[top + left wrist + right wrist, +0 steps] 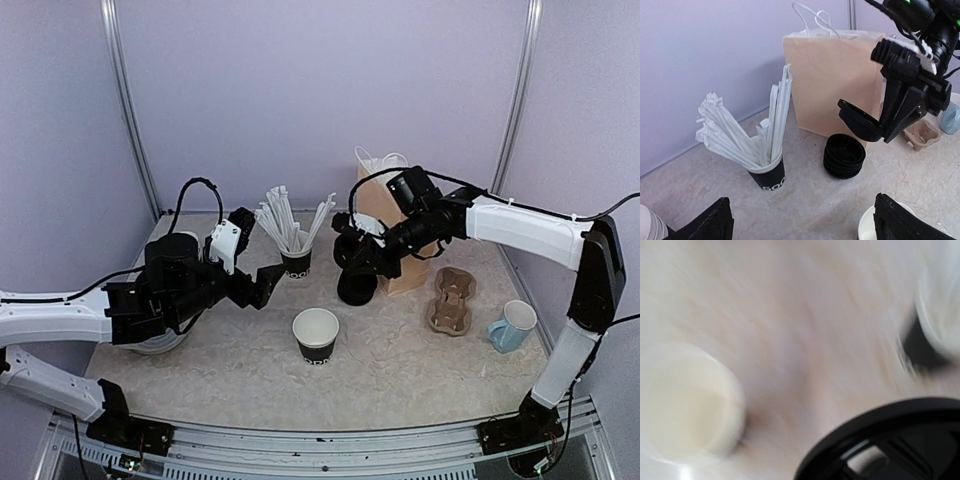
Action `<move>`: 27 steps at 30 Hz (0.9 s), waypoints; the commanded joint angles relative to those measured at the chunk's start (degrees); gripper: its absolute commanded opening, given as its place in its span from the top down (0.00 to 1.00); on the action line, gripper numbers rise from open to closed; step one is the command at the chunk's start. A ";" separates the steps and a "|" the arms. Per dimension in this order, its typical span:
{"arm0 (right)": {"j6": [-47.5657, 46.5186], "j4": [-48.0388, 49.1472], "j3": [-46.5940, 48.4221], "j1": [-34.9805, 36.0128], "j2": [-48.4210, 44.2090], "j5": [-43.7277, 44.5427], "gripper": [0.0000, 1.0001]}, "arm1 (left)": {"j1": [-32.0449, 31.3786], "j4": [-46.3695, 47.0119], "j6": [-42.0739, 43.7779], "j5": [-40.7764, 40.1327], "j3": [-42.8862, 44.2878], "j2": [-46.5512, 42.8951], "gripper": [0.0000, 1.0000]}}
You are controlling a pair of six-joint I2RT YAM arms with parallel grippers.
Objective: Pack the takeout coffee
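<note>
Left claw (802, 220): released, its two fingers spread wide with nothing between them, pointing toward the straws and the bag.
Right claw (881, 131): clenched on a black lid (859, 120), pinching it at the rim.
Black lid: tilted in the air, clear of the desk (400, 375), just above the lid stack (844, 155).
Takeout coffee cup (316, 335): upright near the middle of the desk, mouth uncovered, white inside, black wall with white marks low down. It sits near the lid stack, between the two arms, and neither claw touches it.
Lid stack: black lids piled on the desk, right in front of the paper bag (830, 85).
Paper bag: brown, standing upright by the back wall, white handles up.
Straw cup (767, 175): a black cup full of white wrapped straws fanning out, left of the bag.
Cup carrier (450, 300): brown pulp, lying flat to the right of the bag.
Blue mug (512, 327): just beside the carrier, on its right.
Right wrist view: blurred; only the lid's dark rim and pale cup shapes can be made out.
</note>
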 commanded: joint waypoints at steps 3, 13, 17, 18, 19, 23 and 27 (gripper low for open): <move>1.19 -8.53 6.82 0.72 -5.26 -27.90 0.93 | 1.87 18.03 12.03 11.49 1.14 1.93 0.09; 5.23 -8.71 8.76 0.64 -6.35 -40.74 0.96 | -0.65 36.69 14.79 20.21 1.07 10.85 0.01; 6.08 -7.96 8.49 0.53 -6.36 -41.33 0.95 | -2.89 39.19 16.01 22.71 2.91 14.15 0.01; 6.21 -7.82 8.47 0.52 -6.38 -41.55 0.95 | -3.20 39.09 16.16 23.37 3.23 14.87 0.02; 6.43 -7.69 8.40 0.45 -6.43 -41.85 0.95 | -3.40 39.21 15.98 23.77 3.44 15.39 0.02; 6.85 -7.43 8.09 0.27 -6.71 -42.22 0.95 | -3.64 39.54 15.60 25.73 4.18 17.40 0.04; 7.27 -7.01 7.82 0.13 -6.63 -42.40 0.94 | -3.80 40.47 15.36 26.11 5.03 18.60 0.06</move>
